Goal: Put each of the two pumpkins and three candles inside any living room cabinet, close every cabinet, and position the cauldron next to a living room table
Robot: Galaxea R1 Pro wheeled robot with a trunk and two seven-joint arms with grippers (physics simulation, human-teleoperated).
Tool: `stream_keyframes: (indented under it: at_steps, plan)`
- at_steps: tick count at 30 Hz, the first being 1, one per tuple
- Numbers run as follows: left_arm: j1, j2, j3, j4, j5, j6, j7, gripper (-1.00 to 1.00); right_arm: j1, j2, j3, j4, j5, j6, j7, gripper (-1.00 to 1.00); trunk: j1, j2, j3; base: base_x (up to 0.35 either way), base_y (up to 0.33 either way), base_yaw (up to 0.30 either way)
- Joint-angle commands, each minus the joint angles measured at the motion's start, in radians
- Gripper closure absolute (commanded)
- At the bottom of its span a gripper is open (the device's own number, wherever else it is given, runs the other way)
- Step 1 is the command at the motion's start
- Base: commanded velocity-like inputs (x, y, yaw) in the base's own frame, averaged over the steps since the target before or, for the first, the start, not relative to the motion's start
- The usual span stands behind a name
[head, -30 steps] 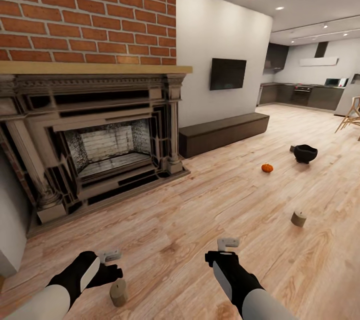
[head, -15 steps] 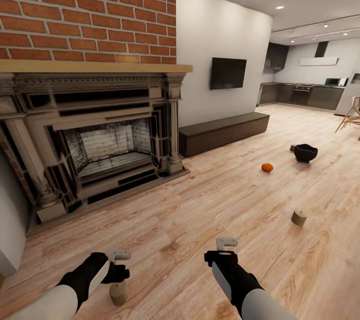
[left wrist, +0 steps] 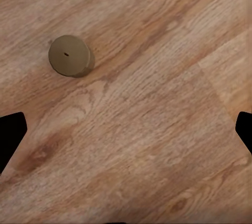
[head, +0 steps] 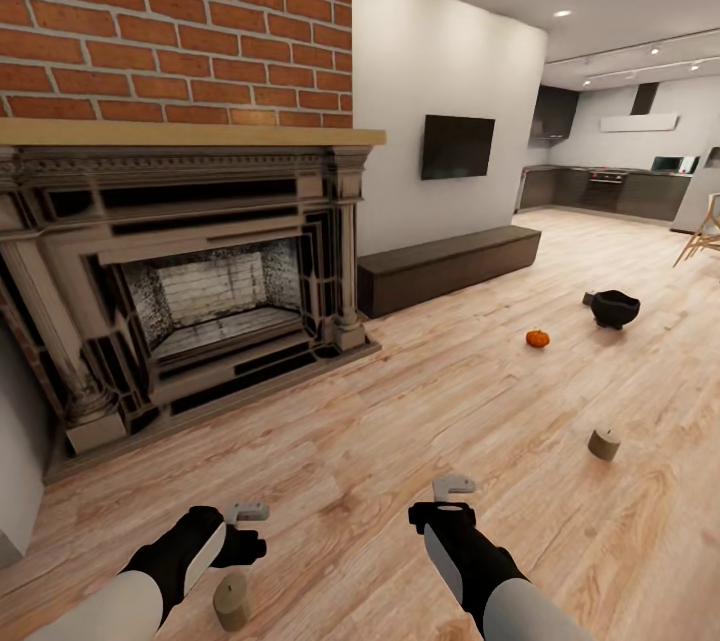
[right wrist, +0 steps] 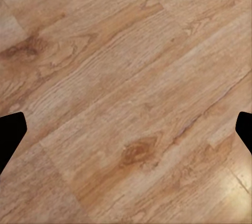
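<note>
Candle (head: pixel 232 601) beside left gripper (head: pixel 247 512)

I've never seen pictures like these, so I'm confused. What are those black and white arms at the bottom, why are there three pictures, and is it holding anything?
Those are the two arms of a wheeled robot in a computer-made room. The big picture comes from a camera on its head. The other two come from cameras by each wrist, looking down at the wood floor.

Each arm ends in an end effector, a two-fingered grabber: left end effector, right end effector. Both are open and hold nothing.

On the floor stand a candle near the left arm, seen from above by the left wrist camera, another candle, a small orange pumpkin and a black cauldron. The long dark cabinet sits beside the brick fireplace.
</note>
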Motion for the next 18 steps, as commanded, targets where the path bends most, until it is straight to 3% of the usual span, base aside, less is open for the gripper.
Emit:
stream_keyframes:
  at_steps: [1,18]
  plan:
    - [0.0,0.001,-0.007,-0.002,0.008,0.005,0.003,-1.0,-0.001,0.0,0.005,-0.001,-0.007,0.005,-0.008,-1.0,0.0,-0.001,-0.001,0.038,0.0,0.0]
    - [0.0,0.005,0.004,0.0,0.012,0.003,0.035,-1.0,-0.001,0.0,0.005,-0.001,-0.008,0.005,-0.008,-1.0,0.057,-0.106,-0.048,0.004,0.0,0.0]
